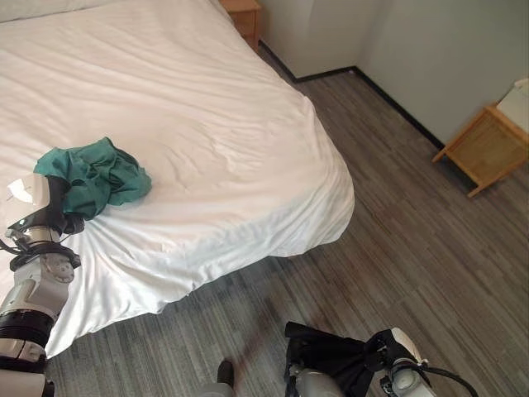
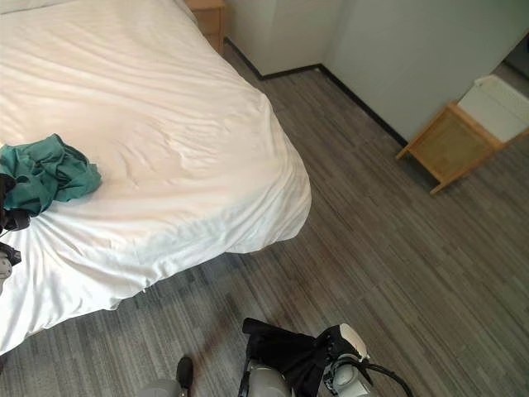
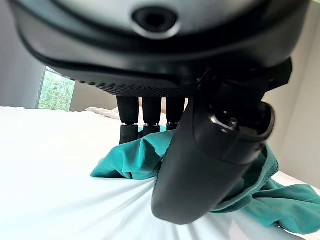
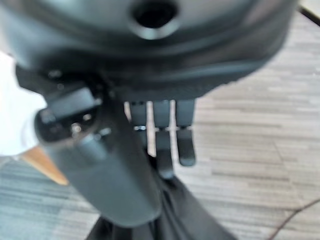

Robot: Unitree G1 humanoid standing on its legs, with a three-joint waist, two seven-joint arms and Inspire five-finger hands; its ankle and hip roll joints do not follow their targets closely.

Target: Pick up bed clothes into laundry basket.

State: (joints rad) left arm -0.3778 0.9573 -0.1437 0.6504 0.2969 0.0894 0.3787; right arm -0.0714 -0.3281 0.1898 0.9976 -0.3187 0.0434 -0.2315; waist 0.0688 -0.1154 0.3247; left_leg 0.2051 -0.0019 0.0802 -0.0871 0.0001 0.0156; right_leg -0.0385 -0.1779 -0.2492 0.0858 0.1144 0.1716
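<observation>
A crumpled teal garment [image 1: 107, 174] lies on the white bed [image 1: 207, 99] near its left front corner. My left hand [image 1: 58, 205] rests on the garment's near edge. In the left wrist view its fingers [image 3: 145, 112] reach straight down into the teal cloth [image 3: 132, 157], with the thumb [image 3: 210, 150] in front. Low over the floor, my right hand [image 1: 382, 354] holds a black fabric laundry bag [image 1: 326, 351]. The right wrist view shows the black fabric [image 4: 175, 220] pinched between thumb and fingers [image 4: 165, 145].
The bed sheet hangs over the near edge above the grey plank floor [image 1: 413, 248]. A wooden nightstand [image 1: 244, 16] stands at the bed's far corner. A low wooden table [image 1: 488, 149] with a white box [image 1: 519, 99] stands by the right wall.
</observation>
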